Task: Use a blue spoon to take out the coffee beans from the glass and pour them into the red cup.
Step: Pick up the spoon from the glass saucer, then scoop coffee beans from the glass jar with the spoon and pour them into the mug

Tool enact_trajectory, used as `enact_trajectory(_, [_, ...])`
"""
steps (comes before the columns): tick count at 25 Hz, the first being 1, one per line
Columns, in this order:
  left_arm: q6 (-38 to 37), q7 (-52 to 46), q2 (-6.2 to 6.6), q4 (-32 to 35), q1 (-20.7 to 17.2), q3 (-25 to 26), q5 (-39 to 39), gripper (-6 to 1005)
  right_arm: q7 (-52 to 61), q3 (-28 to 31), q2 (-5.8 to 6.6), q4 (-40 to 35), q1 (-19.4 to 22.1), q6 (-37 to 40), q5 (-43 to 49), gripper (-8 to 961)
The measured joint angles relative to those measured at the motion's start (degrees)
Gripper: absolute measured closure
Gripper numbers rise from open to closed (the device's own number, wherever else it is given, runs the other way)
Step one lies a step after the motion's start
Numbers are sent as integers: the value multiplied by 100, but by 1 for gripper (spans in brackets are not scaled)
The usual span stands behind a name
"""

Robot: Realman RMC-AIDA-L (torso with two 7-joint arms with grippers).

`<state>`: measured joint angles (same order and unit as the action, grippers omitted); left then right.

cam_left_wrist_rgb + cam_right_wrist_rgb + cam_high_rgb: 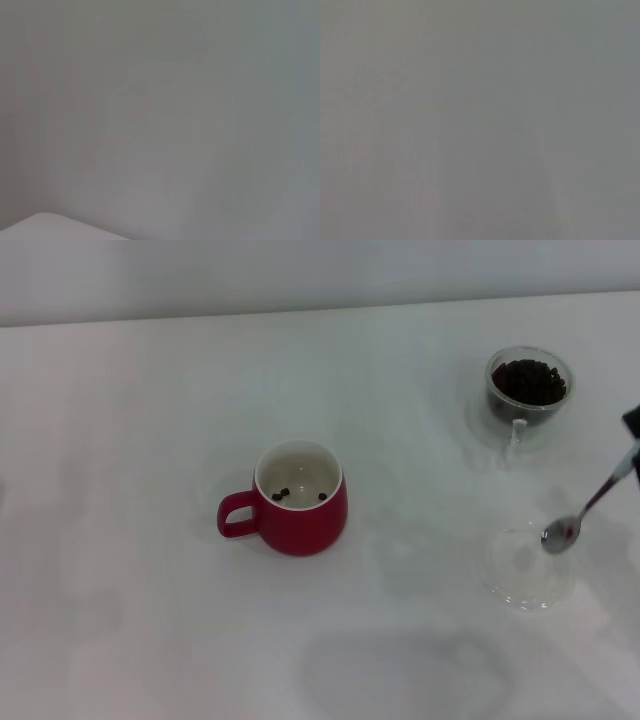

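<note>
the right pincer (633,426), barely in view, grips the blue spoon (590,508) over the clear saucer (527,570), probably to scoop beans from the glass; the red cup (300,498) sits mid-tabletop, holding three coffee beans (297,494).

We see the red cup (300,498) alone at the middle of the table (120,540), with open room towards the left edge; near the right edge the glass (528,387), the clear saucer (527,568) and the blue spoon (585,512) above it crowd the passage.
</note>
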<state>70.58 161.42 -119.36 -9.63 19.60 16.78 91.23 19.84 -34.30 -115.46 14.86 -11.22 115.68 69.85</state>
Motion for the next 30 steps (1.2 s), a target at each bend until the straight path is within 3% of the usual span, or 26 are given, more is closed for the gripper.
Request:
enact_trajectory(6, [0, -2, -2, -17, 15, -21, 0, 120, 594, 539, -8, 3, -211, -149, 9, 791])
enact_trajectory(13, [0, -4, -15, -30, 25, -25, 0, 120, 1370, 999, -1, 7, -681, -860, 13, 794])
enact_trajectory(24, [0, -6, -16, -80, 45, -26, 0, 120, 1220, 1564, -12, -3, -1410, -1572, 5, 797])
enact_trajectory(30, [0, -6, -10, -95, 60, -25, 0, 119, 497, 2095, -12, -10, -1739, -1987, 7, 798])
